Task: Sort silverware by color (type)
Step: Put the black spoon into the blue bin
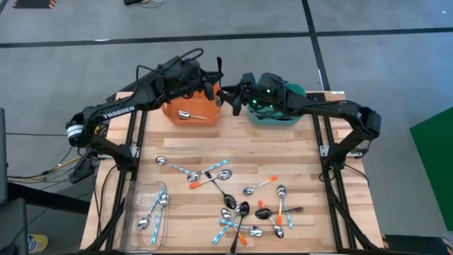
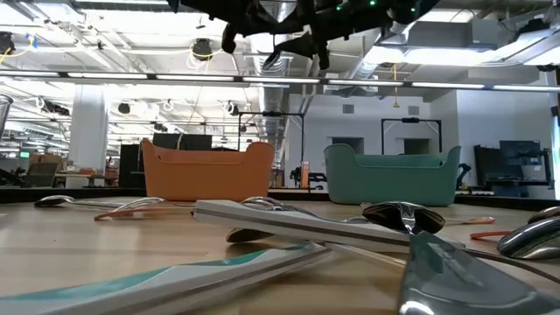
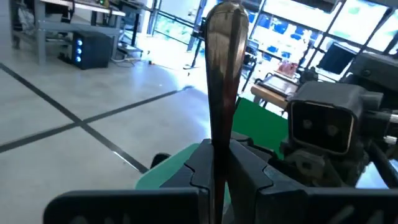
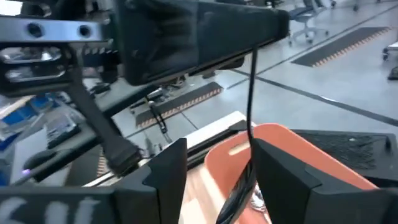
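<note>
Dark spoon (image 3: 222,93) upright, clamped between left fingers (image 3: 249,171), right fingers (image 4: 283,174) spread apart alongside it.

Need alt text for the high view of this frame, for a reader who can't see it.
Both arms meet above the far edge of a wooden table, the left gripper holding a dark spoon upright between an orange bin and a teal bin. The right gripper is open beside it. Loose spoons lie scattered nearer the camera, some in a clear tray.
</note>
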You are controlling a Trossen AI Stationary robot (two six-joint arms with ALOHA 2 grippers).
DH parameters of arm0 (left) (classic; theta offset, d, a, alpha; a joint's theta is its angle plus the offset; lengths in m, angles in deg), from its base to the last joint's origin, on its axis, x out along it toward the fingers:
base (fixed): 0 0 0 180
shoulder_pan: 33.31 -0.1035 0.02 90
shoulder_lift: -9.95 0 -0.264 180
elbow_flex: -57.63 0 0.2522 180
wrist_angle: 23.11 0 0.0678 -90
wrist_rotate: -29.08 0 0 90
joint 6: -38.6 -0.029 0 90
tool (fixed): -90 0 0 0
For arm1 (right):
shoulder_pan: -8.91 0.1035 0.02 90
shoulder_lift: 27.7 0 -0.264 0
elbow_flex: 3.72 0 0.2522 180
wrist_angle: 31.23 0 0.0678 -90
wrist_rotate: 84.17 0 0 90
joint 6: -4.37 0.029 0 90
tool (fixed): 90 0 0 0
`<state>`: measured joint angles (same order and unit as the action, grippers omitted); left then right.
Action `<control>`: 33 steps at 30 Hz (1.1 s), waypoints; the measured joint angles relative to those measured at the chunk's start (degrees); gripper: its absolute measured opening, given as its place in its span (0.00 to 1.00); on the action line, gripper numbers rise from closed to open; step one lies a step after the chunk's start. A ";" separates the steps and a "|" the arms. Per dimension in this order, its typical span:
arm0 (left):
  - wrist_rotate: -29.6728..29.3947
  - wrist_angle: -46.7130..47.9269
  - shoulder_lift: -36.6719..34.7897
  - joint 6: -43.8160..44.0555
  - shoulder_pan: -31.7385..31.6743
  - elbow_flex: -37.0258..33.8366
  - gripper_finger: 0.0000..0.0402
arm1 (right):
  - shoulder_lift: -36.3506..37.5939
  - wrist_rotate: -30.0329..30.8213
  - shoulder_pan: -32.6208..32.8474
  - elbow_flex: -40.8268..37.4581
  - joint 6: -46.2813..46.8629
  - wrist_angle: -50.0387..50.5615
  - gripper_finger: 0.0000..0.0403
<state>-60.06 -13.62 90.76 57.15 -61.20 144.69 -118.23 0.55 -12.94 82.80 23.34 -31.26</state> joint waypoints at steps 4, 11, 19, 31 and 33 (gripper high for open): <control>4.22 -0.81 -0.07 1.58 -1.96 0.00 0.03 | -2.97 2.26 -0.51 4.22 -2.06 0.15 0.42; 8.64 -0.05 -0.07 0.42 -4.05 0.02 0.03 | -7.53 2.10 -2.24 13.32 -5.01 10.65 0.12; 9.41 9.96 -0.31 -3.47 -10.32 0.04 0.20 | -9.34 11.98 -4.01 23.32 -15.70 41.65 0.03; 12.00 20.31 -0.38 -13.73 -18.40 0.07 0.38 | -8.07 18.29 -10.84 17.36 -32.24 74.63 0.03; 12.04 21.63 -0.58 -14.54 -18.68 0.07 0.37 | -7.99 19.08 -12.38 14.58 -34.62 73.92 0.03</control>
<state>-48.01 8.01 90.18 42.61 -79.88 144.75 -126.22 19.63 -25.32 97.39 -11.27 42.65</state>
